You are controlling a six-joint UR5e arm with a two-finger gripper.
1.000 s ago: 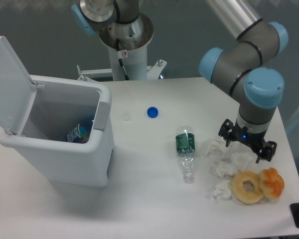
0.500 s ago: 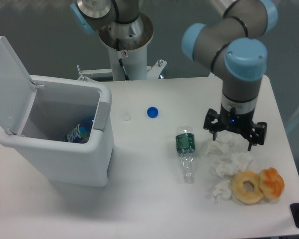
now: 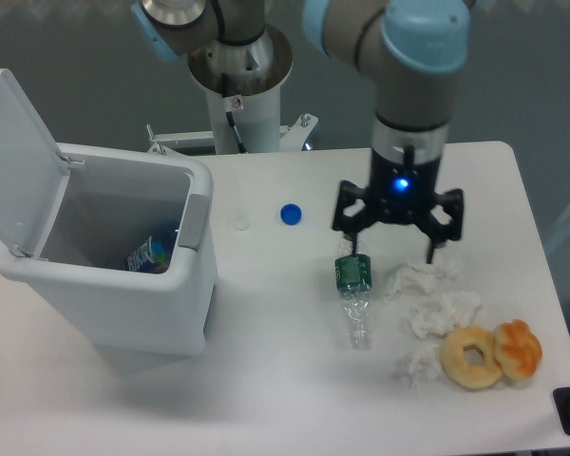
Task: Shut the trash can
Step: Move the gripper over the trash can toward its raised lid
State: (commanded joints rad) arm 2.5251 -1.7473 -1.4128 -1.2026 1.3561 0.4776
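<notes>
White tabletop point(image 3: 266, 380) fills most of the view, with a dark grey wall behind it and the arm's pedestal point(image 3: 237, 104) at the far edge. At the table's left end stands the trash can point(image 3: 123, 285), its lid point(image 3: 19, 161) swung up and back on the far-left hinge so the mouth is open; a grey latch tab point(image 3: 196, 220) sits on the rim facing the middle of the table, and a bit of coloured packaging point(image 3: 150, 255) shows at the bottom inside.

Well to the right of the can hangs the gripper point(image 3: 397, 239), pointing down — its two fingers point(image 3: 347, 217) spread wide apart and holding nothing. The can lies clear of both fingers, with open table between the latch tab and the nearer finger.

Just under that nearer finger lies a clear bottle point(image 3: 354, 290) with a green label, on its side. Between the can and the gripper rest a blue cap point(image 3: 290, 215) and a white cap point(image 3: 240, 223). Right of the bottle are crumpled tissues point(image 3: 442, 312), and beyond them — farthest from the can — a ring doughnut and a bread bun touching each other.
</notes>
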